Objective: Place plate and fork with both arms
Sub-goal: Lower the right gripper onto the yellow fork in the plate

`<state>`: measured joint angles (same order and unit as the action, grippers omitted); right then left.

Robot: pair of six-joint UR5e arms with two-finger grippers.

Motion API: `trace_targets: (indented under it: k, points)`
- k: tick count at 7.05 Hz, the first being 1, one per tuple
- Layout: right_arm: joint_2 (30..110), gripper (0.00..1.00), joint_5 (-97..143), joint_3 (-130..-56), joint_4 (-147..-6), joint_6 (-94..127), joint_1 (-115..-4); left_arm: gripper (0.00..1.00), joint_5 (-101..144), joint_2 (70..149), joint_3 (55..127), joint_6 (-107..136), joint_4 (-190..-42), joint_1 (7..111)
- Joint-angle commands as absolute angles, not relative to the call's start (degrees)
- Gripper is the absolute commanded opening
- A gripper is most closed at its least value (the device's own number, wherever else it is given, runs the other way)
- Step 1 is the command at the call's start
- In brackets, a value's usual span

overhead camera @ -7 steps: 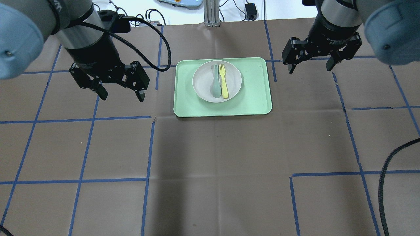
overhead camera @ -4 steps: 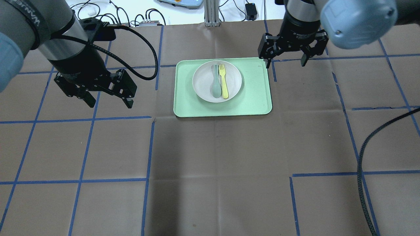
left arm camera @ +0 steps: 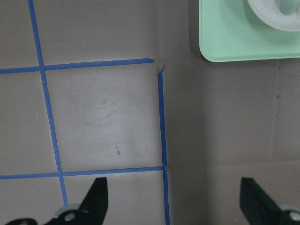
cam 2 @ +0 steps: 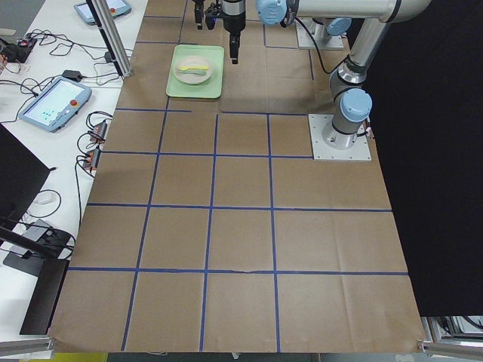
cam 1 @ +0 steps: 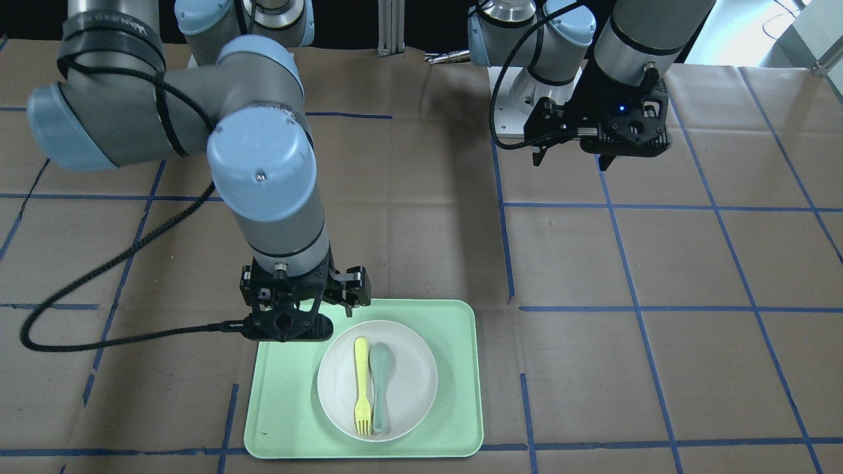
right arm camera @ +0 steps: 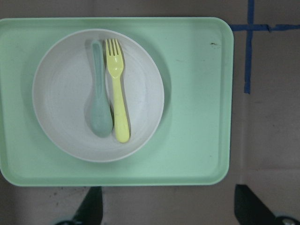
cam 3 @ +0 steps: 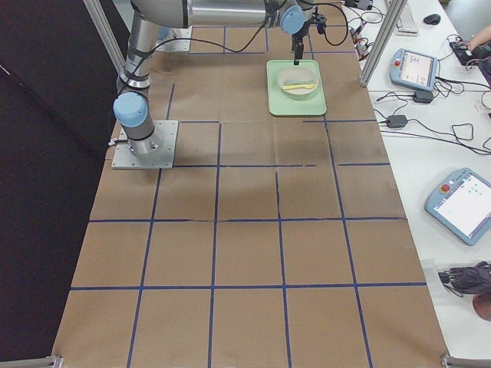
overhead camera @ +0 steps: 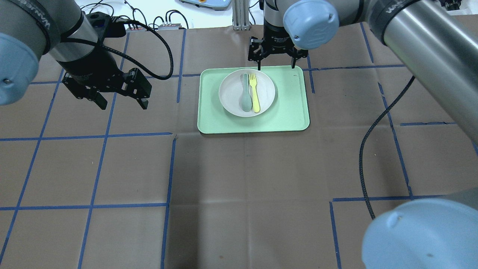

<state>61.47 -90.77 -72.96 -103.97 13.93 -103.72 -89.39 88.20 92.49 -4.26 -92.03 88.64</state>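
From overhead, the plate (overhead camera: 229,93) lay on the green tray (overhead camera: 291,106), holding the fork (overhead camera: 255,95) with the spoon (overhead camera: 245,99) just beside it at its 9 o'clock. The right gripper (overhead camera: 276,67) hung over the tray's 12 o'clock edge, its fingers spread wide and empty. The left gripper (overhead camera: 123,106) hung well apart at the tray's 9 o'clock, above the brown paper (overhead camera: 242,186), also spread and empty.

In the front-facing view the right gripper stood at the plate's 10 o'clock.

Both side views showed the tray too small to judge either claw.

The left wrist view showed blue tape (left arm camera: 161,117) and the tray's corner at 1 o'clock.

The right wrist view showed the fork inside the plate, tines toward 12 o'clock.
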Motion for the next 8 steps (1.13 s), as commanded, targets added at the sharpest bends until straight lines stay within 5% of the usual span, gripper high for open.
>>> trace_targets:
  k: [1, 5, 8]
  points:
    - [55.66, 1.0, -90.97, -73.56, -112.12, 17.03, -105.72, 1.0, -89.65, 88.07, 92.37, -3.52, -92.2, 88.77]
    - [51.69, 0.86, -91.14, -75.06, -117.22, 17.05, -106.26, 1.0, -89.47, 88.59, 91.06, -3.52, -92.28, 90.43]
    - [50.01, 0.59, -92.37, -75.06, -118.03, 16.09, -105.91, 1.0, -89.65, 88.68, 90.97, -0.53, -92.81, 91.49]
